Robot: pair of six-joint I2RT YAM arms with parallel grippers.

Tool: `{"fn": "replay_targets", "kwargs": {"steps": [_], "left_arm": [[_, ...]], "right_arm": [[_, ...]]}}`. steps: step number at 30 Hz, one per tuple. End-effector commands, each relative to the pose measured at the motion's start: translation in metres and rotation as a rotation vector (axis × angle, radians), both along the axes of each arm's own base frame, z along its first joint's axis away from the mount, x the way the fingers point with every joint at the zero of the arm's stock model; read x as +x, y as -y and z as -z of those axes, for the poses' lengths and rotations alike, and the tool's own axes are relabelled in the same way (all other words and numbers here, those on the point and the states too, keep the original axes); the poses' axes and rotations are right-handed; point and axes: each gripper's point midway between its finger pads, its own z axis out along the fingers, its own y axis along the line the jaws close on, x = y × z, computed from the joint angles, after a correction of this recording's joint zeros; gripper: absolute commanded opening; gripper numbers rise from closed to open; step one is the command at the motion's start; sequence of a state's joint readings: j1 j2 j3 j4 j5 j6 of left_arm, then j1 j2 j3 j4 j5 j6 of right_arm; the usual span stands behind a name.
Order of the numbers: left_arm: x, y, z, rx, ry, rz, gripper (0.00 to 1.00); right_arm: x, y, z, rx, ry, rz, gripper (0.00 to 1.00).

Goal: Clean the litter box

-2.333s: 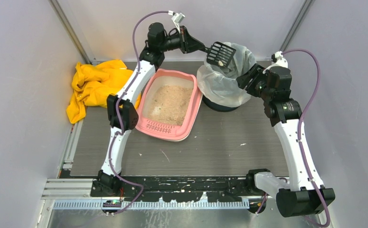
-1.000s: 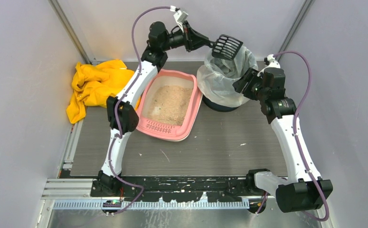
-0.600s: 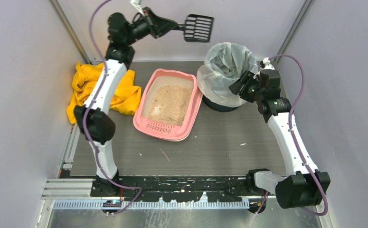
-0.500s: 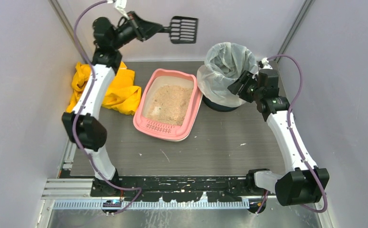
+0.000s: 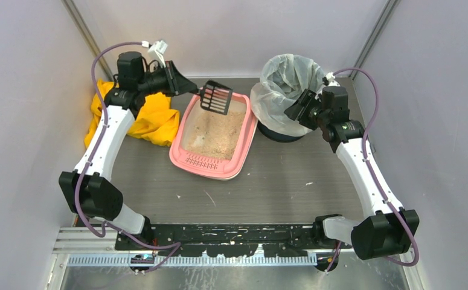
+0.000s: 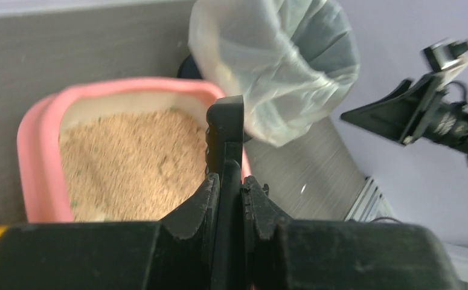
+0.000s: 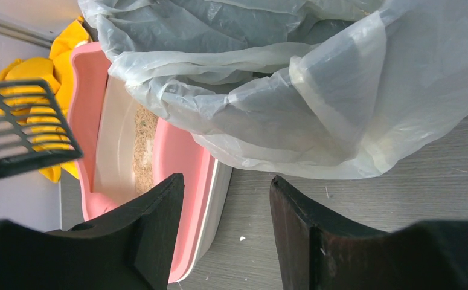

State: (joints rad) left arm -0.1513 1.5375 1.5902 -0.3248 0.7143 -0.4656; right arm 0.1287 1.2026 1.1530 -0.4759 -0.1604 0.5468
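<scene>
The pink litter box with beige litter sits mid-table; it also shows in the left wrist view and the right wrist view. My left gripper is shut on the handle of a black slotted scoop, which hangs over the box's far end. In the left wrist view the scoop stands edge-on between the shut fingers. The scoop also shows in the right wrist view. My right gripper is open and empty beside the lined bin; its fingers frame bare table.
A crumpled yellow cloth lies at the back left, under the left arm. The round bin with a clear liner stands right of the box, touching it. Litter specks dot the table. Walls close in on three sides.
My left arm swung the scoop from over the bin up and left, then down over the litter box's far end. The right gripper shifted slightly toward the bin.
</scene>
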Motion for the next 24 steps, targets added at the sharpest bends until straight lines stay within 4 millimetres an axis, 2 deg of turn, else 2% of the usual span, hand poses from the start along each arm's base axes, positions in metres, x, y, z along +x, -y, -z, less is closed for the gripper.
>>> {"fn": "replay_targets", "kwargs": {"steps": [1,5,11,14,19,24], "left_arm": [[-0.022,-0.015,0.044,0.121,-0.104,-0.026,0.0],[-0.027,-0.018,0.086,0.158,-0.191,-0.013,0.0],[-0.018,-0.022,0.135,0.205,-0.282,-0.032,0.0],[-0.007,-0.022,0.148,0.214,-0.306,-0.039,0.0],[0.011,-0.018,0.157,0.211,-0.362,-0.035,0.0],[0.032,-0.015,0.157,0.212,-0.357,-0.043,0.0]], "right_arm": [[-0.001,0.002,-0.021,0.004,0.065,0.02,0.6],[0.0,-0.001,-0.02,0.027,0.06,0.029,0.6],[-0.001,-0.006,-0.014,0.028,0.039,0.022,0.6],[-0.002,-0.006,-0.009,0.043,0.035,0.033,0.6],[-0.005,-0.005,-0.004,0.044,0.028,0.048,0.6],[-0.005,-0.005,-0.002,0.039,0.025,0.047,0.6]]}}
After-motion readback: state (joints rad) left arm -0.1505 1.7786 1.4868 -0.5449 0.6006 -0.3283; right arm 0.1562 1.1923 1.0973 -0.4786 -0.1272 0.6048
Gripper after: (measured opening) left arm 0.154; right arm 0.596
